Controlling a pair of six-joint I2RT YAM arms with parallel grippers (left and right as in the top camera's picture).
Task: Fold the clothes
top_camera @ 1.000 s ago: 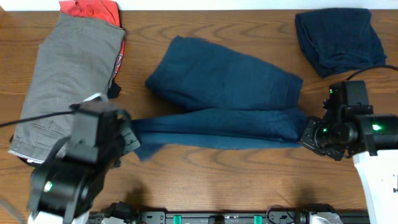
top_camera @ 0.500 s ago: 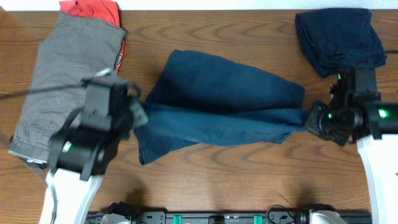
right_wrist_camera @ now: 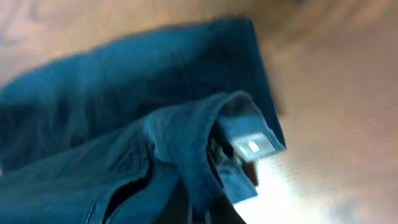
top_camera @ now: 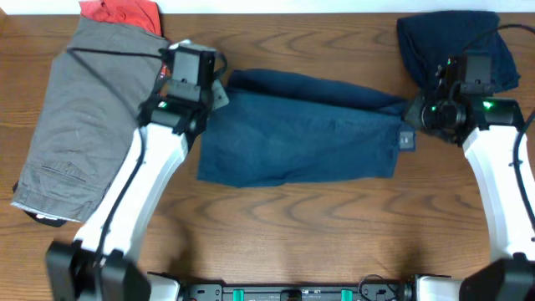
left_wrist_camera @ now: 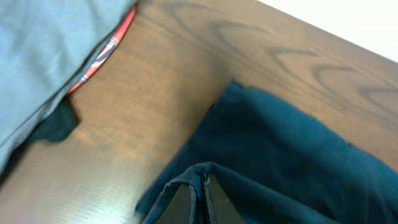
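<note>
The dark blue denim shorts [top_camera: 301, 138] lie doubled over in the middle of the table. My left gripper [top_camera: 219, 94] is shut on their far left corner. In the left wrist view its fingers [left_wrist_camera: 202, 202] pinch a raised fold of denim [left_wrist_camera: 292, 149]. My right gripper [top_camera: 411, 109] is shut on the far right corner, where a pale label [right_wrist_camera: 252, 146] shows on the lifted waistband. In the right wrist view the denim [right_wrist_camera: 112, 124] drapes over the gripper [right_wrist_camera: 208, 208] and hides most of it.
Grey-khaki shorts [top_camera: 84, 109] lie at the left on top of a red-orange garment [top_camera: 121, 12]; they also show as grey cloth [left_wrist_camera: 43, 50] in the left wrist view. A dark navy garment [top_camera: 456, 42] sits bunched at the back right, just behind my right gripper.
Both grippers have carried the shorts' near edge up and away to the far side. The lower half is now folded over the upper half.
</note>
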